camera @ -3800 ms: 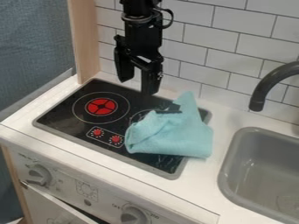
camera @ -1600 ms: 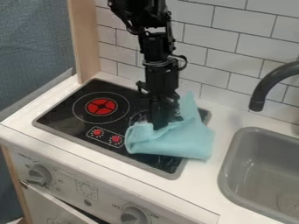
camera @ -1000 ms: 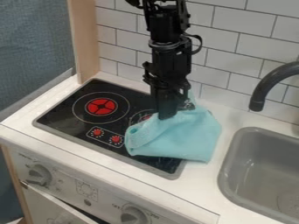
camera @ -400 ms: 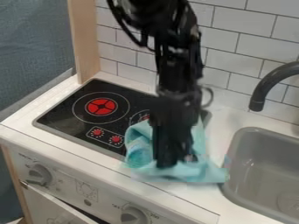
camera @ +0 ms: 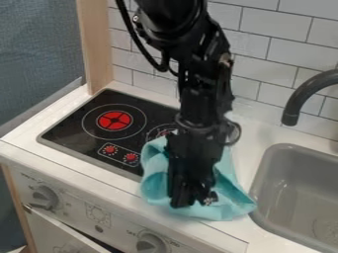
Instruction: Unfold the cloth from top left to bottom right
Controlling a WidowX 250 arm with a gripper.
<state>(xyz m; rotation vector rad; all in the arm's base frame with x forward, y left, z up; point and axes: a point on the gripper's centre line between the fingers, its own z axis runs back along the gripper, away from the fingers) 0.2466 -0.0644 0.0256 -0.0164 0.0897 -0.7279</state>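
Cloth [camera: 228,200], pale blue and rumpled, lies before you partly on the stove top [camera: 74,117] and partly on the counter [camera: 46,154]. At your far left hangs a blue-gray curtain [camera: 39,54], with an upright wooden panel [camera: 96,44] just beside it. Below the counter, you see a white front with a left knob [camera: 44,197] and a right knob [camera: 151,243]. The stove top shows you a red burner mark, with two small red dials in front of it. Next comes the cloth, folds bunched at its left side, its front edge near the counter's front. Your end effector [camera: 192,198] points down over its middle, pinching the fabric. The cloth's right corner reaches the rim of the gray sink [camera: 300,190]. Farthest right, you have a dark curved faucet [camera: 305,94] against the white tiles [camera: 264,69].
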